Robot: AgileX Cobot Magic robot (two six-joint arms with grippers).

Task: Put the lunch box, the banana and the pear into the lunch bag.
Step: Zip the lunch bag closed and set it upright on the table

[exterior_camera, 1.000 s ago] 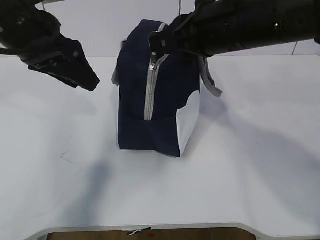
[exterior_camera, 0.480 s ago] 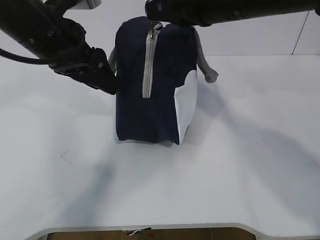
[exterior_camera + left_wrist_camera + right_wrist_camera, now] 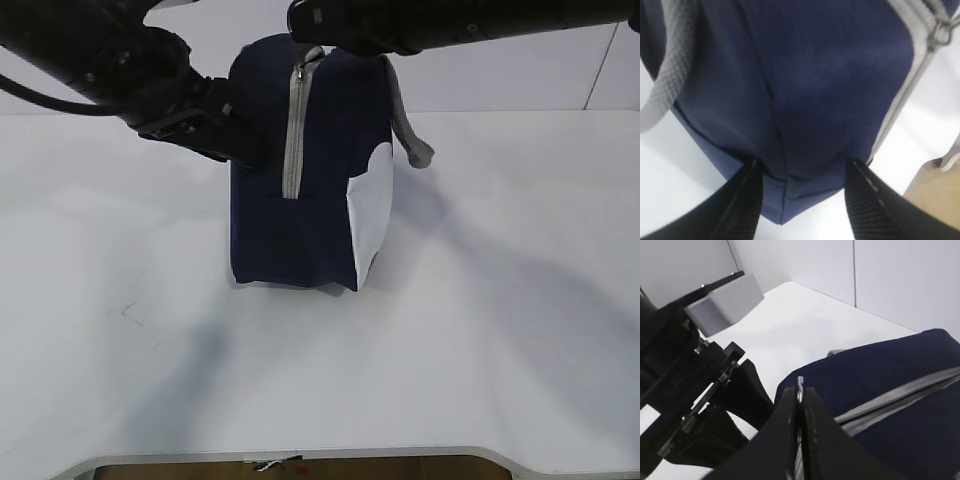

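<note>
A: Since a second ago the left tool (image 3: 245, 150) has been brought in from the left and is now pressed against the left side of the lunch bag (image 3: 320, 200). The bag has been pulled up straighter, and the right tool (image 3: 310, 45) has been lifted to the bag's top edge.

B: How is the bag seen now?

A: It is stood on end near the middle of the white worktop (image 3: 480, 330), slightly towards the far side. Navy fabric is shown on the near face, with a grey zipper (image 3: 293, 125) run down from the top to about mid-height and zipped shut along that stretch. A white panel (image 3: 372, 215) is seen on its right edge, and a grey webbing handle (image 3: 405, 125) is hung off the far right side.

B: And the tools?

A: In the left wrist view the left tool's fingers (image 3: 867, 200) are spread about halfway, with the bag's navy corner set between them. In the right wrist view the right tool's jaws are pressed together on the zipper pull (image 3: 800, 385) at the bag's top.
</note>
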